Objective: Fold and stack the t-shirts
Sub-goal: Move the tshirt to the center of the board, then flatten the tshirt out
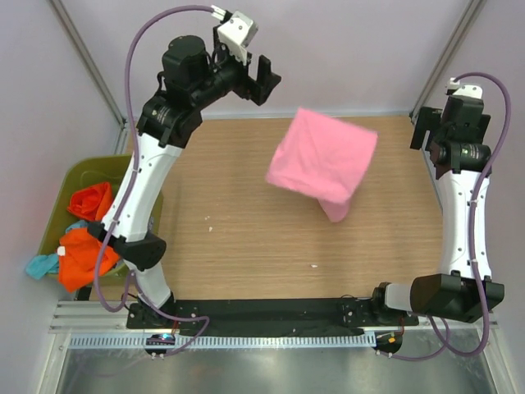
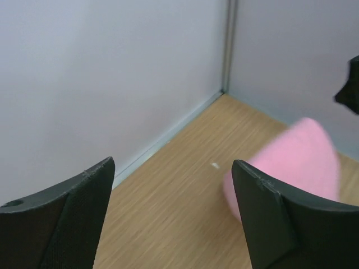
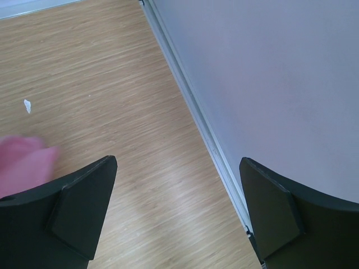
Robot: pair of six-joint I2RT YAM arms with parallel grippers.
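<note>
A bright pink t-shirt (image 1: 321, 160) shows as a bunched, roughly square shape over the back right of the wooden table, with a lobe toward the front. It is blurred in the left wrist view (image 2: 303, 157) and the right wrist view (image 3: 22, 162). Neither gripper touches it. My left gripper (image 1: 264, 78) is raised at the back, left of the shirt, open and empty (image 2: 174, 163). My right gripper (image 1: 422, 130) is at the back right corner beside the wall, open and empty (image 3: 178, 161). Orange t-shirts (image 1: 82, 256) and a teal one (image 1: 39, 265) lie in and over the bin.
An olive-green bin (image 1: 78, 171) stands off the table's left edge. Walls and metal posts close the back and right sides (image 3: 202, 129). Small white specks (image 1: 313, 266) lie on the wood.
</note>
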